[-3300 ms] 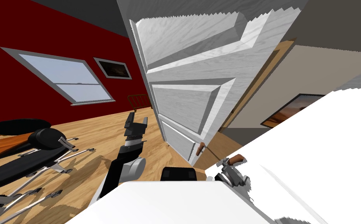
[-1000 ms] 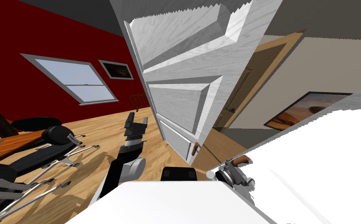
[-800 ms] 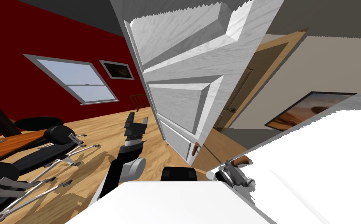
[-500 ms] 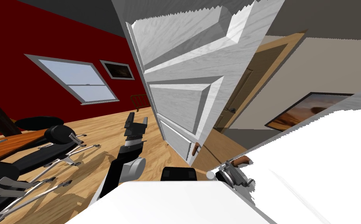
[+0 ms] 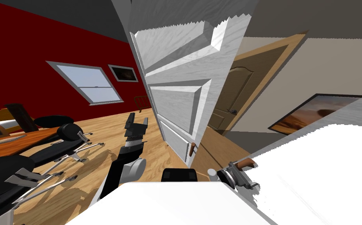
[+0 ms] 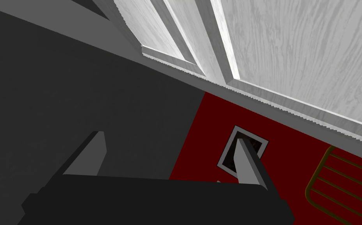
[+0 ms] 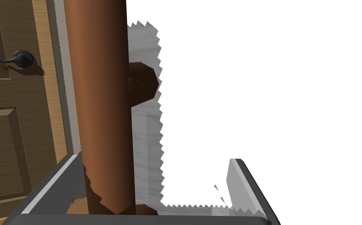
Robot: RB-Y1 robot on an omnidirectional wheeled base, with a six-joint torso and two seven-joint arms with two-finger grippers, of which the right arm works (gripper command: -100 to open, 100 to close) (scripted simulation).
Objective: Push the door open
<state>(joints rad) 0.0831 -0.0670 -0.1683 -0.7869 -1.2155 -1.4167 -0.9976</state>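
Standing ajar at centre, one white panelled door [image 5: 176, 101] turns its free edge toward the head camera. Two brown lever handles are counted. The first handle [image 5: 192, 149] sits low at that free edge. The second handle [image 7: 102, 97] stands between the fingers of the right gripper [image 7: 153, 158]. Those fingers are spread, with the lever just beside one finger and well clear of the other, so nothing is clamped. The left gripper [image 5: 137, 124] is likewise released, near the door's panelled face and apart from it. Right of the free edge, a strip of wood floor [image 5: 215, 144] runs to one brown door [image 5: 230, 97].
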